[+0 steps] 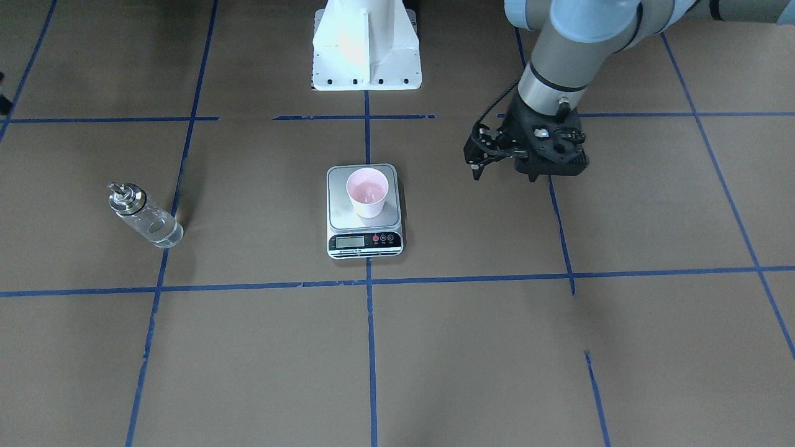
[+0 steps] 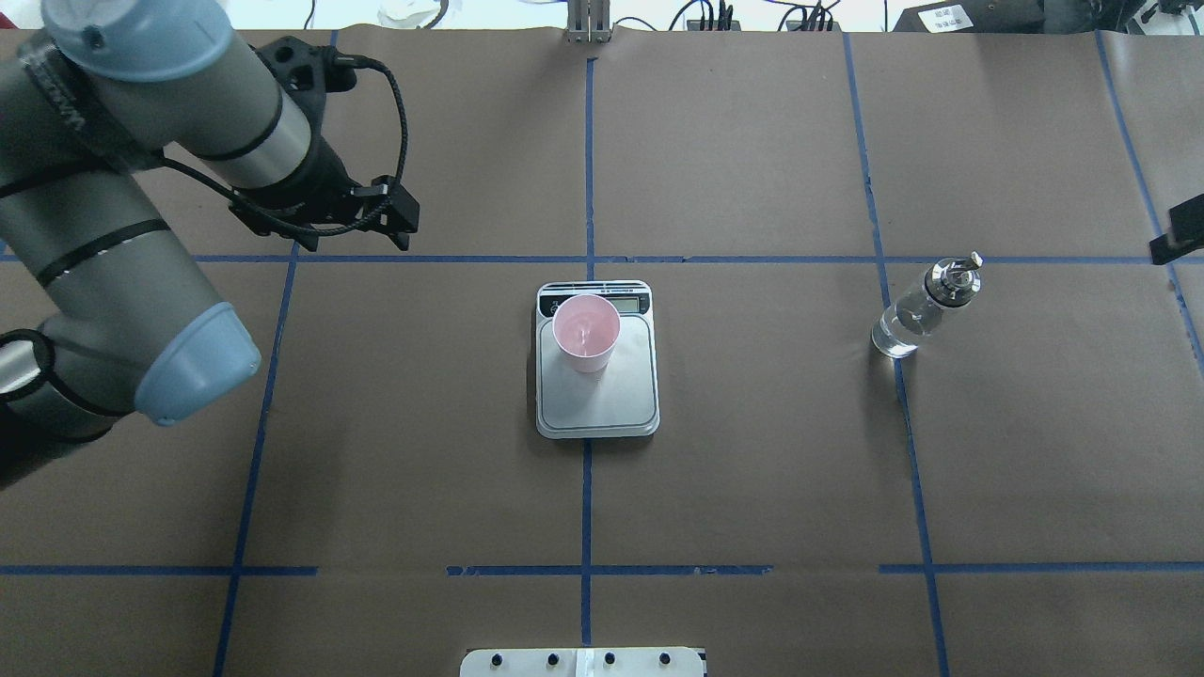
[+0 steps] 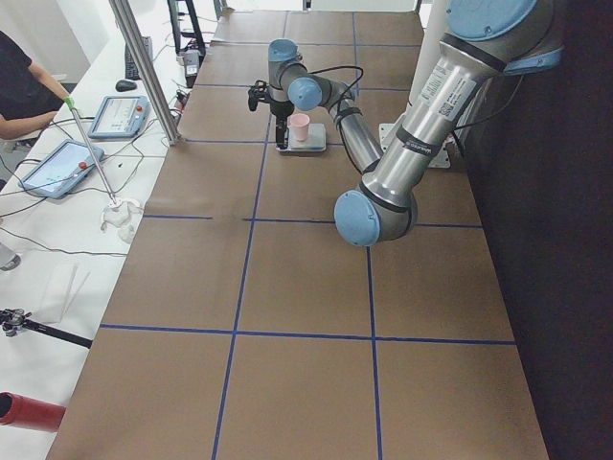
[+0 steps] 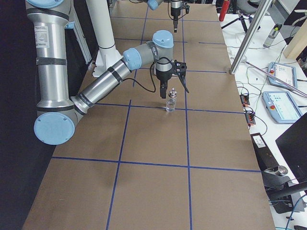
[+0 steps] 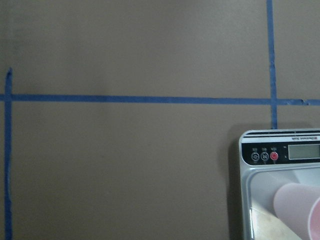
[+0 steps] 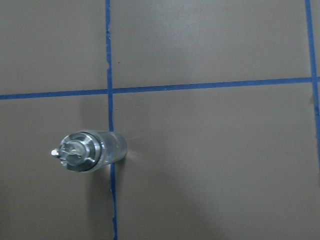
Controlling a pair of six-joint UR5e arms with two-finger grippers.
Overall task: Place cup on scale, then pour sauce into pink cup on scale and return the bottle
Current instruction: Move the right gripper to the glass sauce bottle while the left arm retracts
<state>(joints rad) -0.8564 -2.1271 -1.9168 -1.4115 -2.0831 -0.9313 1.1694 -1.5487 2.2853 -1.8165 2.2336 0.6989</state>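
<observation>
pink cup (image 1: 367, 192): upright on the scale (image 1: 338, 214), on the half of the steel platform nearer the display (image 1: 349, 241). something glints inside it; we cannot tell whether that is liquid.
scale: flat on the table (image 1: 248, 347), astride one line of tape (image 1: 371, 347), with its display end turned away from the robot.
bottle (image 1: 146, 216): upright on the table, standing free on another tape line. it is on the robot's right side, well apart from the scale. its metal spout (image 2: 974, 258) sits at the top.
sauce (image 1: 163, 233): clear liquid, and we see it only in the bottom part of the bottle.
left end effector (image 1: 477, 158): hangs over the table on the robot's left of the scale, well apart from the cup. we read its fingers as spread and empty. its wrist camera catches only a corner of the scale and the cup's side.
right end effector (image 4: 164, 95): its fingers point down, above the bottle and just beside it in the side view, not touching it. they are spread. its wrist camera looks down on the bottle's collar.
table: brown paper, marked off in squares by the blue tape.
</observation>
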